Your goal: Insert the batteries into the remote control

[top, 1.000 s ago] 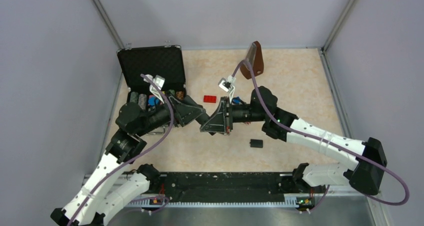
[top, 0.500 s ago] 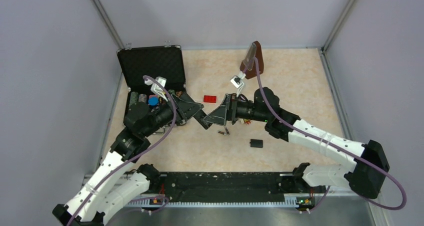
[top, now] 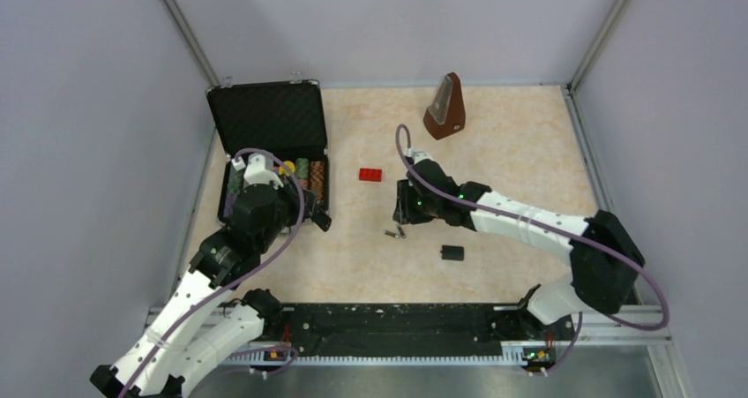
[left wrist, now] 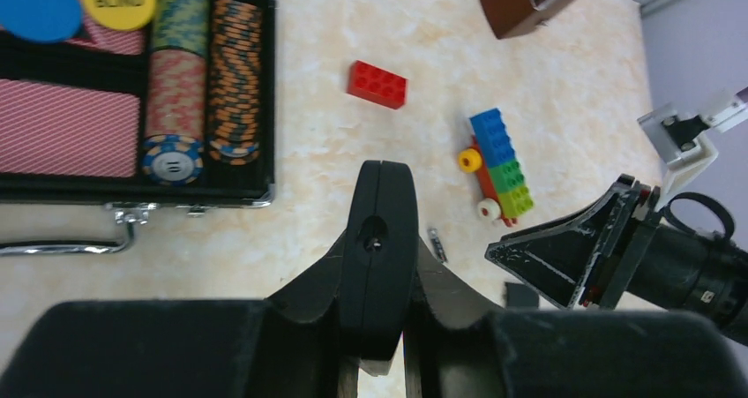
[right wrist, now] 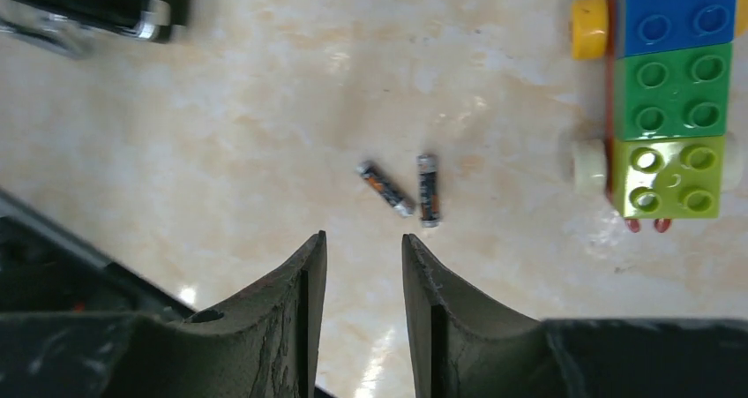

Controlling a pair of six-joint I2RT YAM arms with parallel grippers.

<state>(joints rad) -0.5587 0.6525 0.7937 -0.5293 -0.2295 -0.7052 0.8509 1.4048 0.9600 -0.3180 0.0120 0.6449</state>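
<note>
Beige marbled surface [top: 512, 160], pale lilac walls [top: 388, 27]; batteries [right wrist: 428, 189] lie loose on it near the toy-brick train [right wrist: 670, 98]. Left fingers [left wrist: 317, 279] pinch the remote control [left wrist: 379, 204] beside the open case [top: 265, 116]; right fingers [right wrist: 300, 283] slightly parted, empty, just short of the batteries.

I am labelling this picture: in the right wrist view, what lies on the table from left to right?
Case, slanted battery, straight battery, toy train.

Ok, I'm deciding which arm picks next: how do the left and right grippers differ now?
The left gripper is shut on the remote control; the right gripper is empty, jaws slightly apart. The left sits beside the case; the right faces the batteries. Both are black.
</note>
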